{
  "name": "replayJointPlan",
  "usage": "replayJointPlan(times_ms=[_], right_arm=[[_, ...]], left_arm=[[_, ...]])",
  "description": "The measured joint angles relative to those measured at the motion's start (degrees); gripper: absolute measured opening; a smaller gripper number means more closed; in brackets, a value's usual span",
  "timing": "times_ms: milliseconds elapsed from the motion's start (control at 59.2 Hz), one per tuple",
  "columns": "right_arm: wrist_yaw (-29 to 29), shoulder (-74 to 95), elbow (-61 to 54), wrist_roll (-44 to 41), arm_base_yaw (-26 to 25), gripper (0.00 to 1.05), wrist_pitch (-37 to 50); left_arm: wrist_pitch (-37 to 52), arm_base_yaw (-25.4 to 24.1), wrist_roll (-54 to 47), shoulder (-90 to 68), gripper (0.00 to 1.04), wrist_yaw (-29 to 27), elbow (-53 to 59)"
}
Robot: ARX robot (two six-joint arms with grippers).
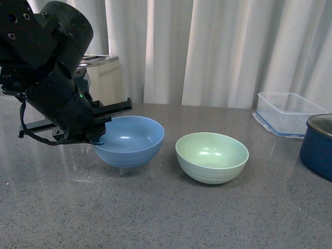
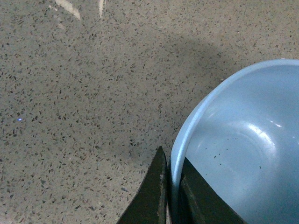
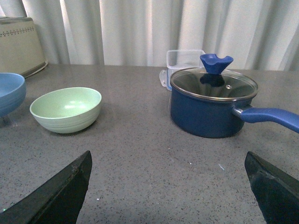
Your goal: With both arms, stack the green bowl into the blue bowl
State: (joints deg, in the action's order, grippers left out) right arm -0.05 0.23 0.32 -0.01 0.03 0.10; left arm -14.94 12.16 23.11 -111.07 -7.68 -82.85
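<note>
The blue bowl (image 1: 132,139) is at the centre-left of the grey counter and seems raised slightly off it. My left gripper (image 1: 101,122) is shut on its left rim. In the left wrist view the two fingers pinch the blue bowl's (image 2: 243,154) rim, one inside and one outside, at my left gripper (image 2: 172,159). The green bowl (image 1: 211,155) stands upright just to the right, apart from the blue one. The right wrist view shows the green bowl (image 3: 66,109) and the blue bowl's edge (image 3: 9,95) ahead of my right gripper (image 3: 168,156), which is open, empty and well short of both.
A dark navy pot (image 1: 317,145) with a glass lid (image 3: 213,84) stands at the right. A clear plastic container (image 1: 288,111) sits behind it. A cream appliance (image 1: 104,75) stands at the back left. White curtains hang behind the counter.
</note>
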Motion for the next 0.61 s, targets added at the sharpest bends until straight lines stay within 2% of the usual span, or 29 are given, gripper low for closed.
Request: replayJointPlan(times_ms=[608], right_arm=[[0.0,0.0,0.0,0.0,0.0,0.95,0.0]], left_arm=[[0.0,1.6,0.2,-4.0,0.04,-0.3,-3.1]])
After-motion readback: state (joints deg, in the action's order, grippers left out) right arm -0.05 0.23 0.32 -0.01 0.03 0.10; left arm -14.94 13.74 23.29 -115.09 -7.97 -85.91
